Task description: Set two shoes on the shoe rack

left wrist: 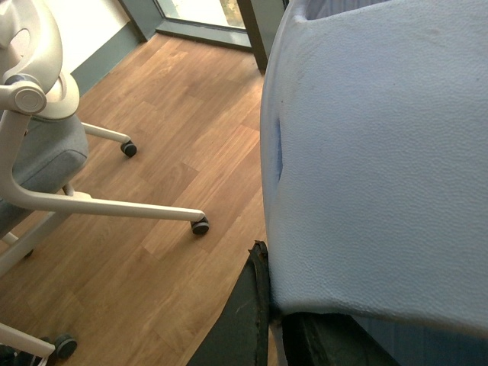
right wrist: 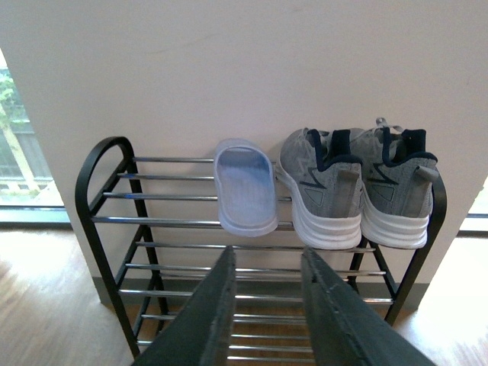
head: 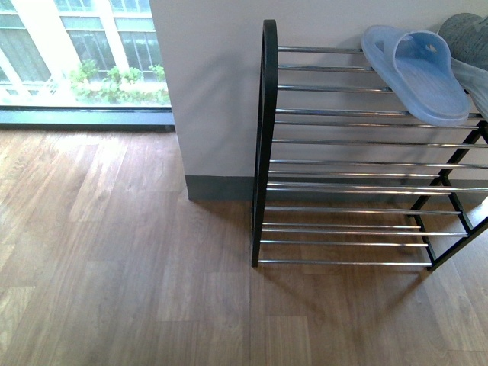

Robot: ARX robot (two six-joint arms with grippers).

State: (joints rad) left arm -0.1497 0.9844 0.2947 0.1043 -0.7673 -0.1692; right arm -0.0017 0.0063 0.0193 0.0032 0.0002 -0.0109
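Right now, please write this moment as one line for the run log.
sneakers: both on top tier of shoe rack, beside blue slipper | left gripper: shut on second blue slipper | right gripper: open, empty

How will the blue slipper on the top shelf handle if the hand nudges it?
The slipper looks like moulded foam, so probably light and slightly bendy. It lies flat across smooth chrome bars of the rack, so it will likely slide, not tip. Its near end overhangs the front bar; a pull could drop it.
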